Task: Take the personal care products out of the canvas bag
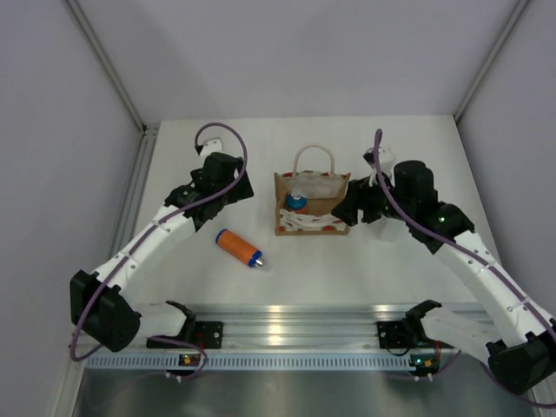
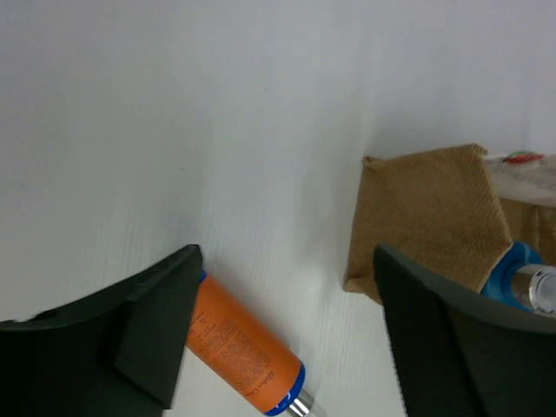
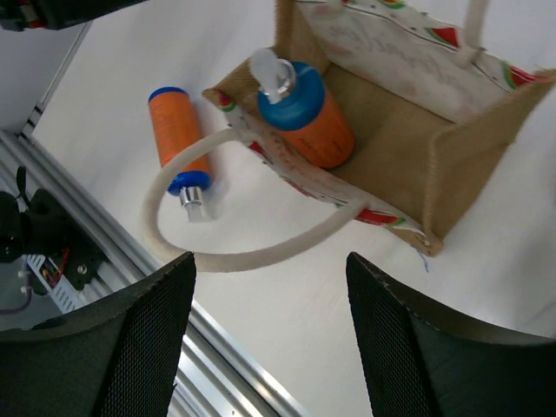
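The canvas bag (image 1: 323, 185) stands open at mid-table, its cream loop handle (image 3: 261, 252) flopped over the front. One orange bottle with a blue-and-white top (image 1: 297, 201) stands inside it, also seen in the right wrist view (image 3: 306, 117). A second orange bottle (image 1: 238, 247) lies on the table left of the bag, seen in the left wrist view (image 2: 239, 343) too. My left gripper (image 1: 236, 188) is open and empty, left of the bag above that bottle. My right gripper (image 1: 345, 211) is open and empty at the bag's right front corner. The grey-green and translucent bottles are not clearly seen.
Pale shapes (image 1: 391, 229) beside my right arm are partly hidden; I cannot tell what they are. White walls enclose the table on three sides. An aluminium rail (image 1: 295, 334) runs along the near edge.
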